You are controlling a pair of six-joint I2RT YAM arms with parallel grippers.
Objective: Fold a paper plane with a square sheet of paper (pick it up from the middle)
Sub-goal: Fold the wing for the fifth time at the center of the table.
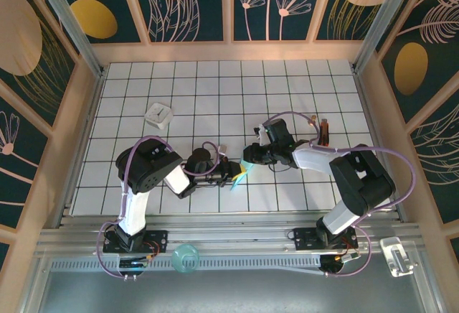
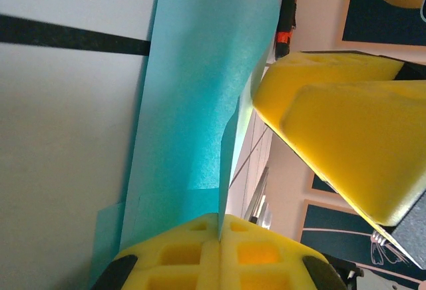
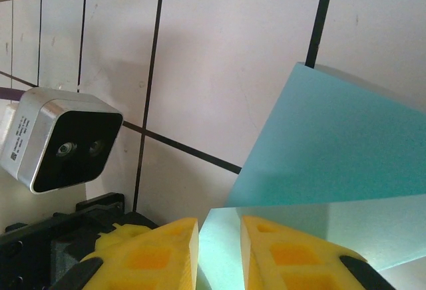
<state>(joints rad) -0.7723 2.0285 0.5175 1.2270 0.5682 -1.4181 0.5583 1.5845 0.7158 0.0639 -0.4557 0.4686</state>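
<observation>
The square sheet of paper (image 1: 239, 176) is light blue, folded, and held up off the grid table between the two arms. My left gripper (image 1: 224, 172) is shut on it: in the left wrist view its yellow pads (image 2: 180, 253) press together on the paper's folded edge (image 2: 193, 104), which rises away from them. My right gripper (image 1: 249, 157) is just right of the paper. In the right wrist view the right gripper (image 3: 219, 227) has a narrow gap between its jaws. The paper (image 3: 333, 150) runs into that gap, and neither pad visibly presses on it.
A small white square block (image 1: 158, 114) lies at the back left of the white gridded table (image 1: 287, 83). A small dark and orange object (image 1: 324, 130) sits just behind the right arm. A teal round piece (image 1: 185, 257) rests on the front rail. Panelled walls enclose the table.
</observation>
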